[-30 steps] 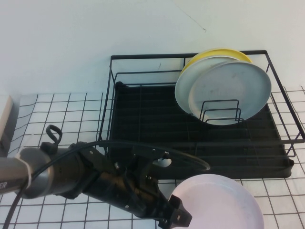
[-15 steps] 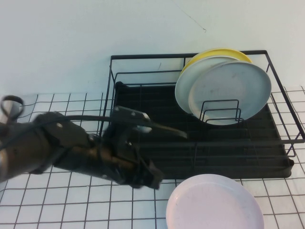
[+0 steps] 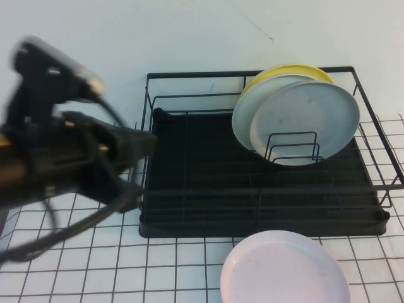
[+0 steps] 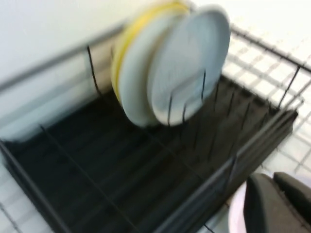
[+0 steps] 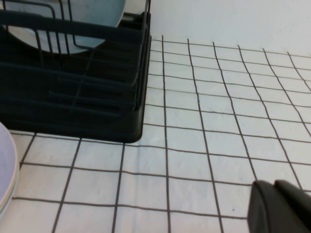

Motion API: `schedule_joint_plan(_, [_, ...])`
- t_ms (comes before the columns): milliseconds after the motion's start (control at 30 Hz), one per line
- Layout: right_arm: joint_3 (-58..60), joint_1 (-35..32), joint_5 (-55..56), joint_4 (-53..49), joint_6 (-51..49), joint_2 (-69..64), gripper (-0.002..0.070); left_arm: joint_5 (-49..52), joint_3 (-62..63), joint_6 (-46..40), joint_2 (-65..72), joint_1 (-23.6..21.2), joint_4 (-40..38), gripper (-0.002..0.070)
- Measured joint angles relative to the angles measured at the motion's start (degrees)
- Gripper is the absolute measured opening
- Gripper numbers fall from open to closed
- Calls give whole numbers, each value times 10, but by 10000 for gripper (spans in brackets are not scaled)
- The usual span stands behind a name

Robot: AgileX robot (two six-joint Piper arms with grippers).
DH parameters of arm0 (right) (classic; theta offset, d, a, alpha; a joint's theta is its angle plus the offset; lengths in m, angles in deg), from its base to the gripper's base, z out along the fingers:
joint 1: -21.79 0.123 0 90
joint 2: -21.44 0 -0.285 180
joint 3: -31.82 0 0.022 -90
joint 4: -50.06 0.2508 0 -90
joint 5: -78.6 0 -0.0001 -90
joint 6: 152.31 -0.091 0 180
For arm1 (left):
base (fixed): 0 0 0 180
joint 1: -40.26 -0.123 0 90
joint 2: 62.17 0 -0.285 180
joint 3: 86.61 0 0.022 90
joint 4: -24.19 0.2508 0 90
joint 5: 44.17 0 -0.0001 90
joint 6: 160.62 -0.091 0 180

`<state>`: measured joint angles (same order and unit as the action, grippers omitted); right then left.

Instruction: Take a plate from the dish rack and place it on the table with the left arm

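The pale pink plate (image 3: 285, 268) lies flat on the gridded table (image 3: 95, 265), just in front of the black dish rack (image 3: 202, 164). My left arm (image 3: 69, 158) is raised at the left of the rack, blurred, well away from the plate. In the left wrist view my left gripper (image 4: 279, 204) is shut with nothing in it, and a sliver of the plate (image 4: 237, 213) shows beside it. My right gripper (image 5: 282, 208) hovers low over the table to the right of the rack (image 5: 73, 82), shut and empty. The plate's edge (image 5: 6, 165) shows in that view too.
Three plates stand upright in the rack's far right slots: a yellow one (image 3: 291, 69) at the back, a pale one (image 3: 245, 120) and a grey one (image 3: 309, 117) in front. A white wall rises behind the rack.
My left gripper has shut and the arm has swung up and to the left, away from the pink plate. The plate stays flat on the table.
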<state>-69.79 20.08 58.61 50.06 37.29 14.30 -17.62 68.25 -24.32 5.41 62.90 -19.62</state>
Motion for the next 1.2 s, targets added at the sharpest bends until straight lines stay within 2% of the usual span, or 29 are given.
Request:
schedule_joint_plan(100, [0,0,0,0,0,0,-3,1,0,19,-54,0,36,0])
schedule_joint_plan(267, [0,0,0,0,0,0,-3,12,0,77,-136,0,163,-1])
schedule_joint_plan(367, [0,0,0,0,0,0,-3,14,0,87,-168,0,207,-1])
schedule_joint_plan(967, [0,0,0,0,0,0,-3,16,-6,89,-214,-3,219,-2])
schedule_joint_plan(1033, [0,0,0,0,0,0,-3,5,-21,89,-237,-22,219,-2])
schedule_joint_plan(1200, [0,0,0,0,0,0,-3,-32,-123,90,-356,-113,214,-2])
